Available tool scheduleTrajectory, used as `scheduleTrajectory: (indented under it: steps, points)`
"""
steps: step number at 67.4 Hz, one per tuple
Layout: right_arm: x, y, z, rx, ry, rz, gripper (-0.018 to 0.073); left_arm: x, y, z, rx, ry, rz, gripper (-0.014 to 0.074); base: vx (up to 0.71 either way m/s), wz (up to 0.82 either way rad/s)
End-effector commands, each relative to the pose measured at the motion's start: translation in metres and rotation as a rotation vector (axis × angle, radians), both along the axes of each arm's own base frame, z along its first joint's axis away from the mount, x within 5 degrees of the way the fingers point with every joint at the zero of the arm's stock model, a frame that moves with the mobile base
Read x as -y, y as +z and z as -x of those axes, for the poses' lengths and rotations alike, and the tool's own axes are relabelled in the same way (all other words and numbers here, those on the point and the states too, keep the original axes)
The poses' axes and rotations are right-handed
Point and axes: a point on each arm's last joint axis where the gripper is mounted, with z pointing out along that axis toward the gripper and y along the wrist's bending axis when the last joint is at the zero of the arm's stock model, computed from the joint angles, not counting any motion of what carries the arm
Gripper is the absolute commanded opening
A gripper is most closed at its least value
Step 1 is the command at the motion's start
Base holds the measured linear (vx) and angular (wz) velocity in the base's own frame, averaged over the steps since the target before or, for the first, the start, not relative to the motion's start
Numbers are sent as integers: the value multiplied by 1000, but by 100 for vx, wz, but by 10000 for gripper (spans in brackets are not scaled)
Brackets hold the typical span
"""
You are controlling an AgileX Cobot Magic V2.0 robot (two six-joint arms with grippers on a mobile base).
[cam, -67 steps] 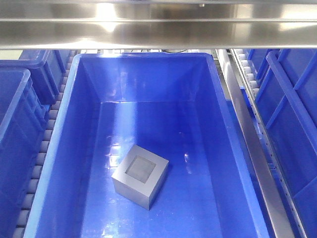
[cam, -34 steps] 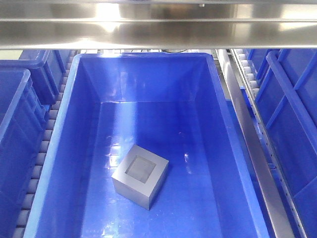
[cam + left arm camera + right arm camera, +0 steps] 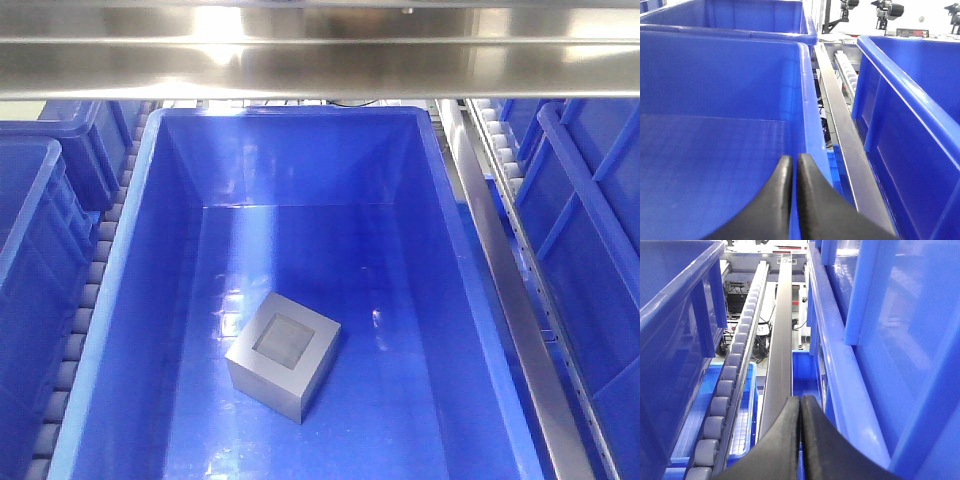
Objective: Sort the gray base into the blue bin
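Lying on the floor of the blue bin, the gray base was seen in the front view, a little left of the middle and nearer the front wall, turned at an angle with its square window facing up. More blue crates stood at both sides, and a steel beam crossed the top.

In the left wrist view, the left gripper had its two black fingers pressed together with nothing between them, above the rim of a blue crate.

In the right wrist view, the right gripper was also closed and empty, over a metal rail beside a line of gray rollers.
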Motion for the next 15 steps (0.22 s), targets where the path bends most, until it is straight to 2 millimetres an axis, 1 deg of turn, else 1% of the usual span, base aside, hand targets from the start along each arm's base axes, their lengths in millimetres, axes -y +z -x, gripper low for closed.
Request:
scheduleTrajectory:
  steps: [1, 15]
  points:
    - [0, 6, 0, 80, 3, 21, -5, 1, 11, 2, 96, -8, -2, -8, 0, 0]
    - [0, 6, 0, 80, 3, 21, -5, 1, 11, 2, 96, -8, -2, -8, 0, 0]
